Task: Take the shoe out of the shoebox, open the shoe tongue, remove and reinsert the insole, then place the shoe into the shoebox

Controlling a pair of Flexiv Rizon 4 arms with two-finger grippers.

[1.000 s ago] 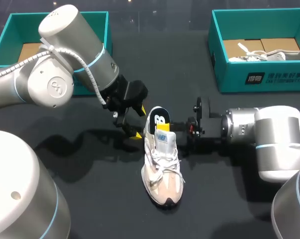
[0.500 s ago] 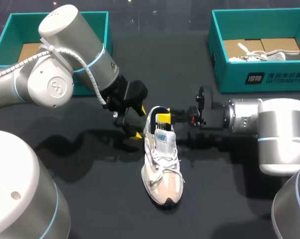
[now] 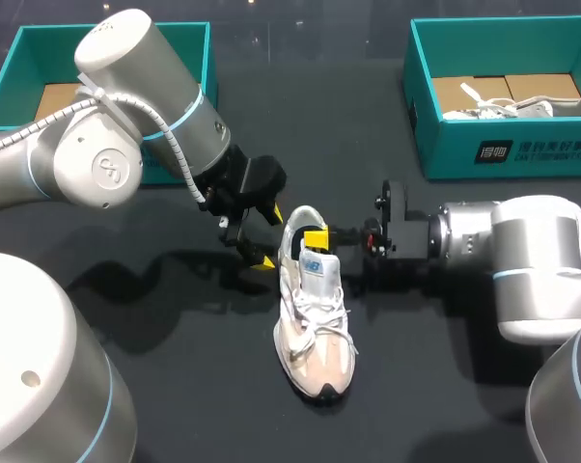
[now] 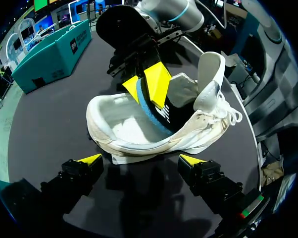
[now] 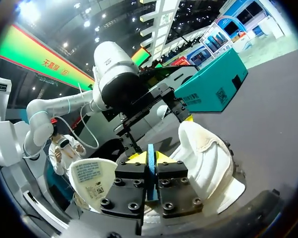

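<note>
The white and pink shoe [image 3: 312,318] lies on the black table, toe toward me, with its tongue [image 5: 92,181] lifted. My right gripper [image 3: 316,235] reaches into the shoe opening from the right. It is shut on the black insole with a blue underside [image 4: 156,111], whose blue edge [image 5: 150,171] shows between the fingers. The insole sits slanted down inside the shoe [image 4: 139,134]. My left gripper [image 3: 257,246] hangs open just left of the heel, and in its wrist view its two fingertips [image 4: 89,159] straddle nothing in front of the shoe's side.
A teal shoebox [image 3: 189,43] with a cardboard liner stands at the back left behind my left arm. Another teal shoebox [image 3: 503,145] at the back right holds a second white shoe [image 3: 522,104].
The insole stood up out of the heel a second ago; my right gripper has pushed it down into the shoe, shifting its hold on the way. The left arm has kept still.
</note>
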